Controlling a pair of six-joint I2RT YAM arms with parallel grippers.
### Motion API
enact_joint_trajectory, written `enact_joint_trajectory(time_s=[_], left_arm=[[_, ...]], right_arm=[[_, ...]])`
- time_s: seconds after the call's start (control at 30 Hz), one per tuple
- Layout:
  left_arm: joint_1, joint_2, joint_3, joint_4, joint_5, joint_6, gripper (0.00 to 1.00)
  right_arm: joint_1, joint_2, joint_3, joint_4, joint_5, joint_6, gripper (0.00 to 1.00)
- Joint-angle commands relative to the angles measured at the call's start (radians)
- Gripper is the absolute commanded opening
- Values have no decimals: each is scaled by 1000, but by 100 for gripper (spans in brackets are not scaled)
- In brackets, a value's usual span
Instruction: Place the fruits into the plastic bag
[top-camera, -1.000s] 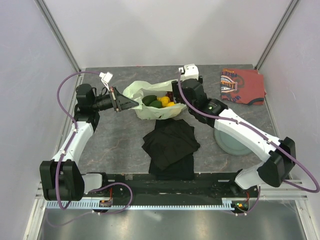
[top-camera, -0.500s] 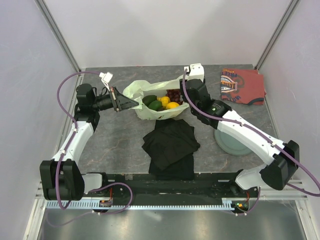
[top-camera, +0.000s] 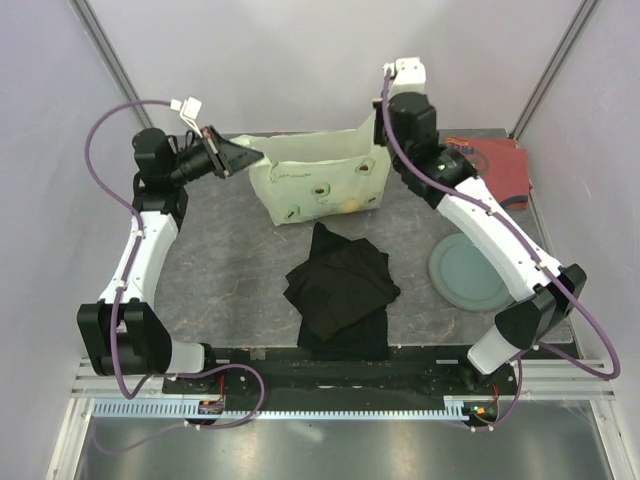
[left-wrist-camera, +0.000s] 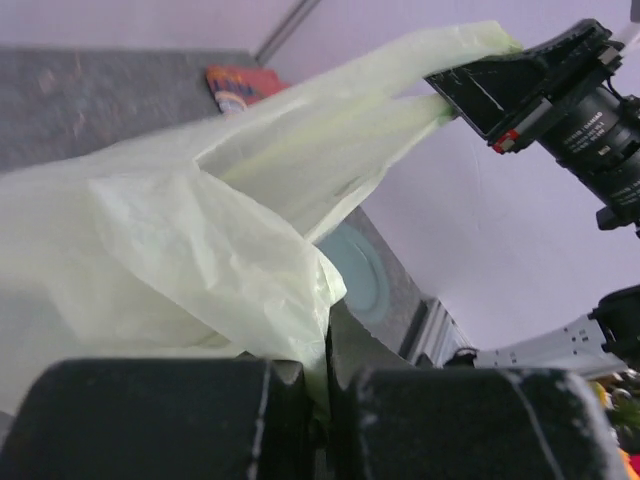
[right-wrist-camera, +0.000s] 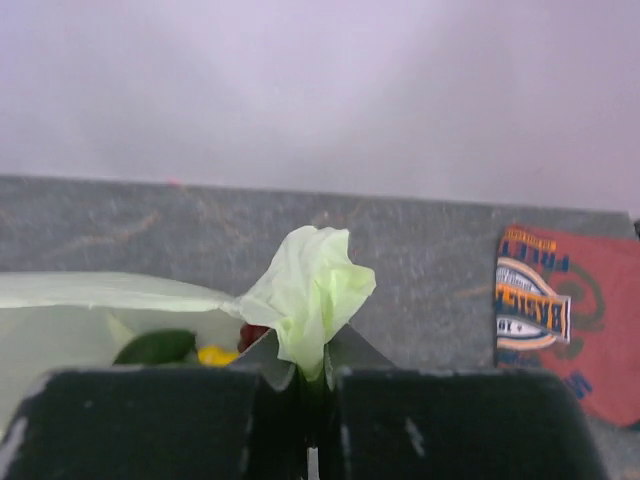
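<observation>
1. We see the left claw (left-wrist-camera: 325, 395) clamped on one upper edge of the plastic bag (top-camera: 318, 180).
2. We see the right claw (right-wrist-camera: 315, 395) clamped on the opposite edge.
3. The bag hangs stretched between them over the tabletop (top-camera: 230, 260), with the fruits (right-wrist-camera: 160, 347) inside.

Left arm (top-camera: 141, 252) and right arm (top-camera: 492, 226) high, far forward; left gripper (top-camera: 255, 157) and right gripper (top-camera: 377, 128) tightly closed.

— What enclosed the table (top-camera: 230, 270)?
— 3 plain pale walls (top-camera: 300, 60), with 2 metal posts (top-camera: 115, 65) in the rear corners.
— And the surface?
— Dark grey, stone-mottled, evenly lit; a metal rail (top-camera: 330, 405) edged its near side.
</observation>
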Motion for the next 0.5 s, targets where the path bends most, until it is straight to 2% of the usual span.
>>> enact_joint_trajectory(time_s=[0.0, 0.33, 0.47], left_arm=[[2, 42, 118, 26, -90, -1, 2], [-5, 173, 94, 43, -61, 62, 2], [-5, 188, 101, 44, -50, 79, 2]], right_arm=[[-41, 6, 125, 27, -68, -48, 0], [-107, 41, -59, 38, -82, -50, 0], [-112, 31, -75, 38, -89, -47, 0]])
